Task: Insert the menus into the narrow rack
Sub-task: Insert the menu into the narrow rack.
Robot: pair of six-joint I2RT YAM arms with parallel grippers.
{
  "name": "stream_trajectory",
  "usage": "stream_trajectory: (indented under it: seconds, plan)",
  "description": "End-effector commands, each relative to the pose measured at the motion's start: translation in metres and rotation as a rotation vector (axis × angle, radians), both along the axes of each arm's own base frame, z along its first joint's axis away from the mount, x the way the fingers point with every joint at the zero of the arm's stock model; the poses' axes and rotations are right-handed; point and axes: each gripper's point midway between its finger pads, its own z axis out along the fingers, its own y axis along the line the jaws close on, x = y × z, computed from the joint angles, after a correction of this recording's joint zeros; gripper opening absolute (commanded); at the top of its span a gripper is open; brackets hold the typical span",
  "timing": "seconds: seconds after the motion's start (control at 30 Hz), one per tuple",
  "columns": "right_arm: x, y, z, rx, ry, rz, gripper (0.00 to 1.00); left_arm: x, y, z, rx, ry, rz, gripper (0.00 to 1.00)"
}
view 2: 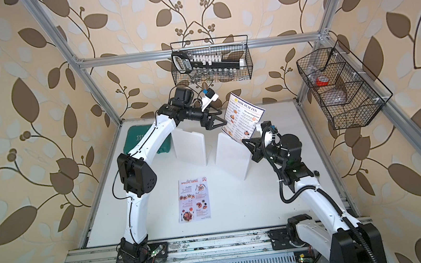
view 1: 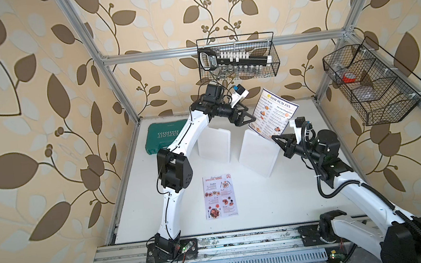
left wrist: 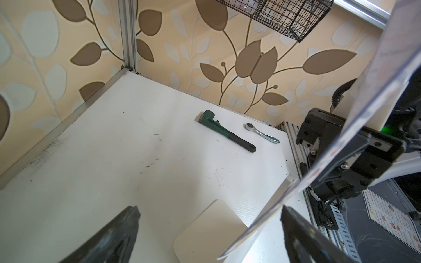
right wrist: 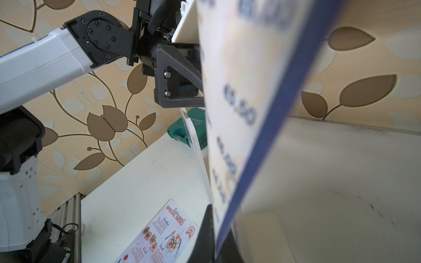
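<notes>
The right gripper (view 1: 277,138) is pinching the Dim Sum Inn menu (view 1: 274,114) by its lower corner. It holds the sheet tilted in the air just above the nearer panel of the white rack (view 1: 257,156), probably so the bottom edge can drop into the slot. The left gripper (view 1: 250,116) is spread wide around the sheet's other edge, not clamping it, so it looks like a guide for a floppy sheet. The Special Menu (view 1: 221,196) lies flat on the table (view 1: 281,205), waiting its turn.
</notes>
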Motion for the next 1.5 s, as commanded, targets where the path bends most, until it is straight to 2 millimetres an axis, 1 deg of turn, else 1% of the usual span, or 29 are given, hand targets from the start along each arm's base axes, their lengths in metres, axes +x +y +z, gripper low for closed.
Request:
stream_trajectory:
  seconds: [0.0,0.37,0.63,0.93,1.07,1.27,1.47]
  plan:
    - [-0.004,0.002,-0.005,0.010,0.012,0.023,0.00,-0.001,0.002,0.020,-0.047,-0.052,-0.031,0.98]
    - [0.004,-0.003,-0.010,0.009,0.039,-0.016,0.00,-0.003,0.001,0.017,-0.049,-0.037,-0.041,0.92]
    - [0.009,-0.006,-0.012,0.005,0.055,-0.039,0.00,-0.003,0.001,0.016,-0.050,-0.035,-0.042,0.86]
    - [0.011,-0.011,-0.012,0.004,0.056,-0.073,0.00,-0.001,0.000,0.017,-0.052,-0.040,-0.034,0.86]
    - [0.011,-0.014,-0.011,0.001,0.054,-0.086,0.00,-0.001,-0.003,0.014,-0.051,-0.040,-0.038,0.86]
    - [0.009,-0.017,-0.013,-0.002,0.058,-0.101,0.00,-0.006,-0.010,0.013,-0.054,-0.038,-0.057,0.85]
    - [0.009,-0.020,-0.014,-0.002,0.061,-0.113,0.00,-0.009,-0.011,0.019,-0.062,-0.044,-0.063,0.85]
